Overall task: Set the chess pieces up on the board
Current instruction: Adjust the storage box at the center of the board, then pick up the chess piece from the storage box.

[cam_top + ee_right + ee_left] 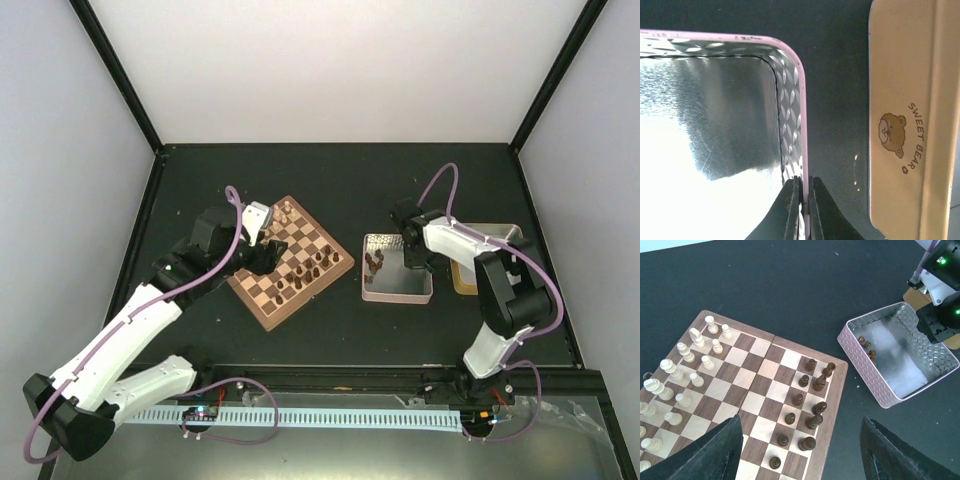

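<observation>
Right gripper (pixel 802 184) clamped on the rim of the silvery embossed rectangular tin (pixel 794 75); left gripper (pixel 801 440) open above the square checkered wooden chessboard (pixel 838 390).

Right fingers pinched the tin's pink-edged wall at the bottom centre of the right wrist view, with the tan metal tray (pixel 905 60) printed "SWEET BEAR" at the right, apart from the tin. In the left wrist view, small dark brown wooden chess pieces (pixel 798 399) stood in two rows along the board's right side and pale cream wooden pieces (pixel 685 352) along its left. Several more dark pieces (pixel 864 341) lay inside the tin at the right, on the black table (pixel 790 285).
</observation>
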Robot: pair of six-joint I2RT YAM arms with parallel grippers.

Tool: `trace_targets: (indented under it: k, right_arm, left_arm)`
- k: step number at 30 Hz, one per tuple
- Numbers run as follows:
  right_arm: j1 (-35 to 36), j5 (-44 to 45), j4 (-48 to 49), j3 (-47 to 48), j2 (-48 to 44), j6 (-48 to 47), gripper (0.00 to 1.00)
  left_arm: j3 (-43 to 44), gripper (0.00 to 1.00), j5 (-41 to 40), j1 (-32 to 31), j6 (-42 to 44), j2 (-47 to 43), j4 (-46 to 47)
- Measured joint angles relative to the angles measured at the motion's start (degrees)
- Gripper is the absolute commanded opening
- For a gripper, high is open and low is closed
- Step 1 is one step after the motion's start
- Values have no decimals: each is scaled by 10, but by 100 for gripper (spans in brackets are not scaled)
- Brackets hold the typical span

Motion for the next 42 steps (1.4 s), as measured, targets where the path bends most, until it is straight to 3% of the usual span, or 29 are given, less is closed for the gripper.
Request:
trace_targets:
  k: [7,13,20,30,36,42]
  right_arm:
    - [-4,-12,9,-14,-22,47,42]
    - [-4,-32,14,-8,-98,47,51]
    - [-3,-94,50,4,-143,44,42]
    - [37,-173,99,-40,-82,52,47]
    - [75,-236,140,-34,-30,32,40]
    - [77,-242,157,-25,0,55,34]
  left_arm:
    - [0,66,1,2,0,2,0]
    - [0,66,2,3,0,9,0]
    - [0,66,7,3,-3,9,7]
    - [0,66,10,3,-4,9,13]
    - [0,66,10,3,-4,9,16]
    - [0,66,10,3,-4,9,17]
